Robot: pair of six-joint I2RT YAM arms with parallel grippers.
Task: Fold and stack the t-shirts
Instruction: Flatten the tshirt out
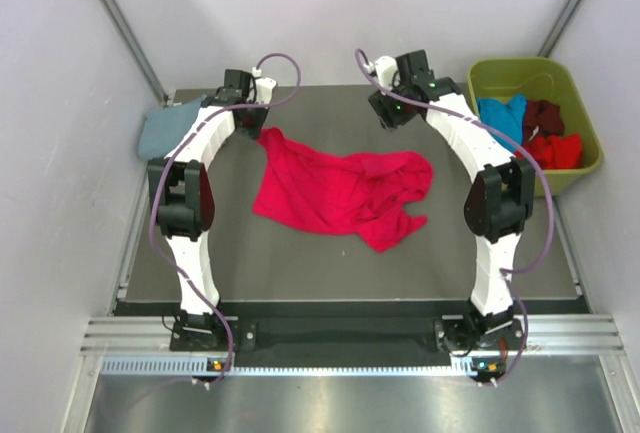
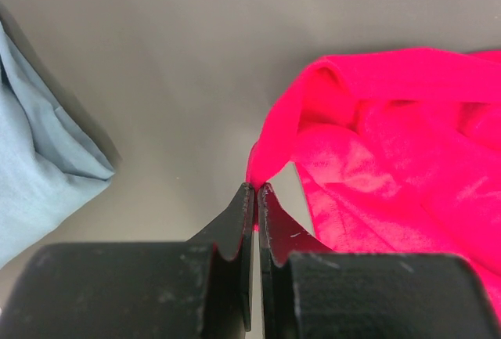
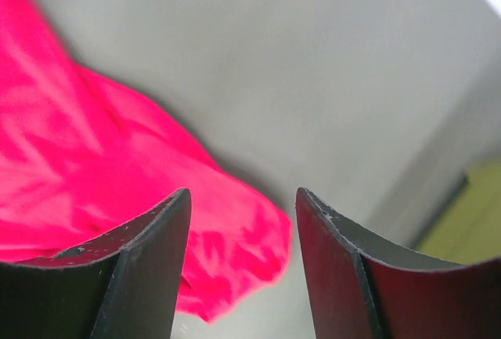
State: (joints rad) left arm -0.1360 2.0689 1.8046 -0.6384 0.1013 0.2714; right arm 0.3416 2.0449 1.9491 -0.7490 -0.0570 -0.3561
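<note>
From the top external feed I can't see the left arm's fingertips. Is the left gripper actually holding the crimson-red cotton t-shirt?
Observer: Yes. The left gripper is shut, pinching an edge of the crimson-red cotton t-shirt.
Operator: And the right?
Observer: The right gripper is open and holds nothing; that shirt's edge shows between its fingers.
Operator: Is the grey one caught too?
Observer: No. The dusty blue-grey t-shirt lies apart, with table showing between.

Bright, even light (right wrist view blurred).
</note>
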